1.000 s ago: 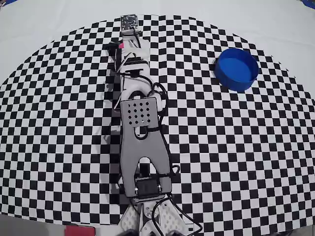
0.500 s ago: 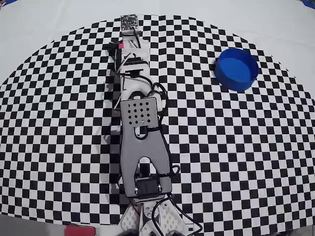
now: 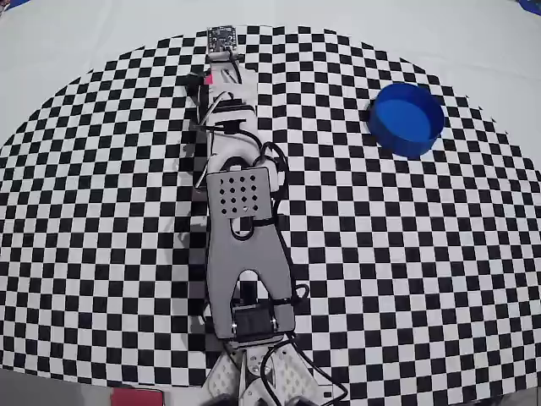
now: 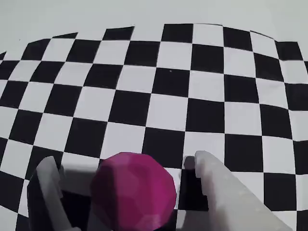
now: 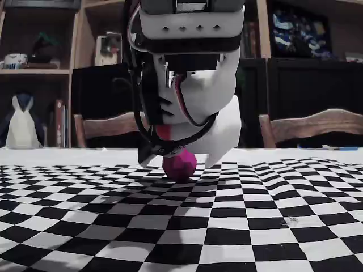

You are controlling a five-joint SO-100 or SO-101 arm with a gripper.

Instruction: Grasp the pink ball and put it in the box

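The pink ball (image 4: 134,190) rests on the checkered cloth between my gripper's (image 4: 124,161) two fingers. A gap shows on each side of it, so the gripper is open around the ball without squeezing it. In the fixed view the ball (image 5: 179,164) sits on the table under the lowered gripper (image 5: 178,158). From overhead the gripper (image 3: 220,74) is stretched to the far side of the cloth and covers the ball except for a pink sliver (image 3: 206,79). The box (image 3: 407,118), a round blue container, stands far to the right of the gripper.
The arm (image 3: 243,228) lies along the middle of the checkered cloth (image 3: 406,254), its base at the near edge. A small circuit board (image 3: 221,35) is mounted on the gripper. Chairs (image 5: 317,127) and shelves (image 5: 34,68) stand behind the table.
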